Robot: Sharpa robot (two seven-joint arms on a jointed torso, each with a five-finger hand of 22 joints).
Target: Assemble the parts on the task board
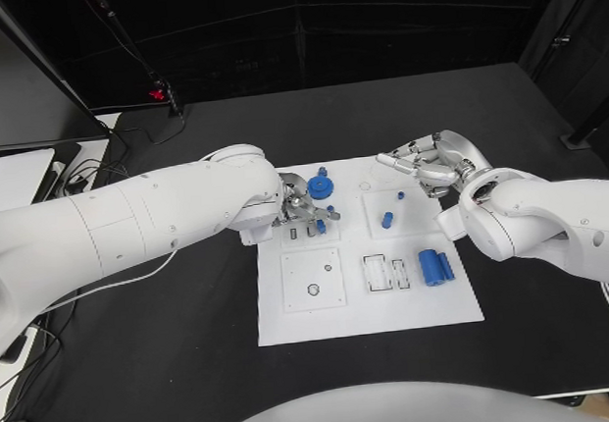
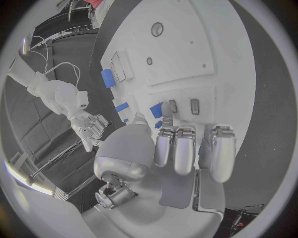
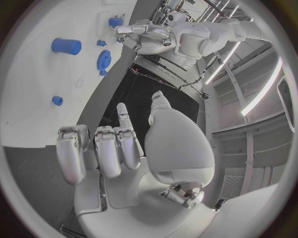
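Currently a small blue part point(image 1: 319, 227) is pinched by the left hand point(image 1: 301, 209) over the task board point(image 1: 300, 325), near its far-left slots. Nothing is held by the right hand point(image 1: 425, 160), fingers loosely curled, beside the board's far-right corner.

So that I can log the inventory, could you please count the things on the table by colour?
White task board: 1
Silver hands: 2, the left hand and the right hand
Blue parts: about 8; those at the left hand are partly hidden
Total: about 11
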